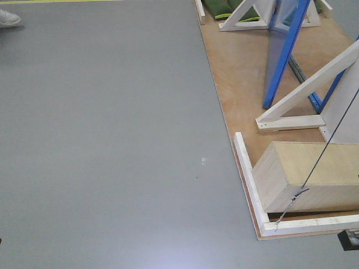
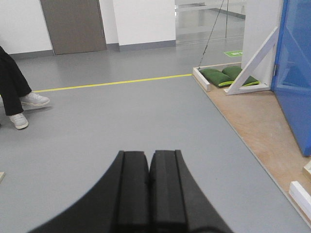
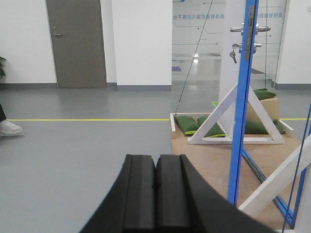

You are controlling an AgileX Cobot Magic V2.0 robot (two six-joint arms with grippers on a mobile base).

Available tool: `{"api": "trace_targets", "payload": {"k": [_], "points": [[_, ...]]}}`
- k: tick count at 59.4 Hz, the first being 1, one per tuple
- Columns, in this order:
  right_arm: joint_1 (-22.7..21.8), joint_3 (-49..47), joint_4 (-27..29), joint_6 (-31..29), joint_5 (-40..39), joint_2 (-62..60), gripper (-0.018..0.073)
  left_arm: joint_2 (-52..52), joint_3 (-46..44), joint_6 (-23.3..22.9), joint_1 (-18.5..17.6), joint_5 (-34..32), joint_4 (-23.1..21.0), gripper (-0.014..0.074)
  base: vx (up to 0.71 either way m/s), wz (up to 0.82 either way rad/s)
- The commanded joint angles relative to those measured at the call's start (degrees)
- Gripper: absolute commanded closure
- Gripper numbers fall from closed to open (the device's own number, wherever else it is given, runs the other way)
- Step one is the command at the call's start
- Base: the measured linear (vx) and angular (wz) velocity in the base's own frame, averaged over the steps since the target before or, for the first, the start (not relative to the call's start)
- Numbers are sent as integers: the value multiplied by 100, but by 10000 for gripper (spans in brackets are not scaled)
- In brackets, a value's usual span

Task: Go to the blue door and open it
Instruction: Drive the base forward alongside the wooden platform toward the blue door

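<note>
Jaws of the left gripper (image 2: pixel 149 156) are filling the bottom centre of the left wrist view, their two black pads pressing flat against each other with nothing between them. The right gripper (image 3: pixel 155 160) is showing the same at the bottom centre of its own view, jaws closed together and gripping nothing. Grey floor (image 1: pixel 101 140) is spreading out beyond both grippers. A plywood platform (image 1: pixel 235 84) is lying along the right side of the front view, and a pale wooden box (image 1: pixel 314 168) is resting on it at the lower right, with a thin dark cord (image 1: pixel 328 140) rising from the box's near edge toward the right border. The blue door (image 3: pixel 241 121) is standing upright on the platform, right of centre in the right wrist view. It is showing edge-on and is well apart from both grippers. Its silver lever handle (image 3: pixel 250 29) is sticking out near the top of the frame, and keys (image 3: pixel 233 54) are hanging just below. White diagonal braces (image 3: pixel 218 119) are propping the frame beside it. Green sandbags (image 3: pixel 187 124) are lying at the platform's far end. Farther off, a yellow line (image 3: pixel 87 120) is crossing the floor, a white shoe (image 3: pixel 8 127) is showing at the left edge, and a grey door (image 3: pixel 76 43) is standing closed in the wall at the upper left.
</note>
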Motion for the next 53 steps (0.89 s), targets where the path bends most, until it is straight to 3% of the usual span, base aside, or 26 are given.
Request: {"api": "trace_targets", "payload": {"k": [1, 53], "points": [[-37, 109, -11, -22, -473, -87, 567, -79, 34, -18, -44, -481, 0, 526, 0, 0], [-37, 109, -11, -22, -473, -87, 567, -79, 34, -18, -44, -481, 0, 526, 1, 0]]}}
